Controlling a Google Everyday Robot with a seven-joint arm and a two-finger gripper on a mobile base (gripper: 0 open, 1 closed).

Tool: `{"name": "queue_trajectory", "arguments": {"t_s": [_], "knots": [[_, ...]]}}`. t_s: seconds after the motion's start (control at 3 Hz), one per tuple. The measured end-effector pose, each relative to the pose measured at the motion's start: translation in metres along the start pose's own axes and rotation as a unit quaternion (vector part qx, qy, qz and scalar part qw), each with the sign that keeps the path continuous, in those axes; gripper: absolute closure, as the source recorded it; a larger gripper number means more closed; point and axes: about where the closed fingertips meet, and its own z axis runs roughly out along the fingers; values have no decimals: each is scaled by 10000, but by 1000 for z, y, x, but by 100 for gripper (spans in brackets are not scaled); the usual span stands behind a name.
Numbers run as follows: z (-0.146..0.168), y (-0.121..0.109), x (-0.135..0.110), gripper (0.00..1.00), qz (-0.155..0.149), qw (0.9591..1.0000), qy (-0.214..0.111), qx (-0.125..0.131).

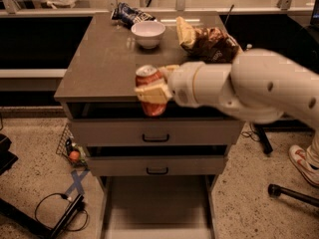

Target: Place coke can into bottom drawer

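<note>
My gripper (153,85) is shut on the red coke can (148,91), holding it upright in the air in front of the cabinet's top front edge, above the top drawer. The white arm reaches in from the right. The bottom drawer (157,203) is pulled out at the foot of the cabinet, a wide shallow tray with a bare floor, directly below the can and well beneath it.
On the cabinet top (99,59) stand a white bowl (148,33), a brown chip bag (207,41) and a blue snack bag (129,14). Two upper drawers with black handles (155,138) are slightly ajar. Cables and blue tape (75,183) lie on the floor at left.
</note>
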Motion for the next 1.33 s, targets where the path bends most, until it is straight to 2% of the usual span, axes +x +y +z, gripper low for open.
{"name": "queue_trajectory", "arguments": {"t_s": [0.33,0.67,1.0,1.33], "knots": [[-1,22,75,100,349,9990,-244,128],[-1,23,73,100,335,9991,-246,128],[9,23,93,100,218,9991,-350,110],[14,25,124,100,-224,9973,-684,134]]}}
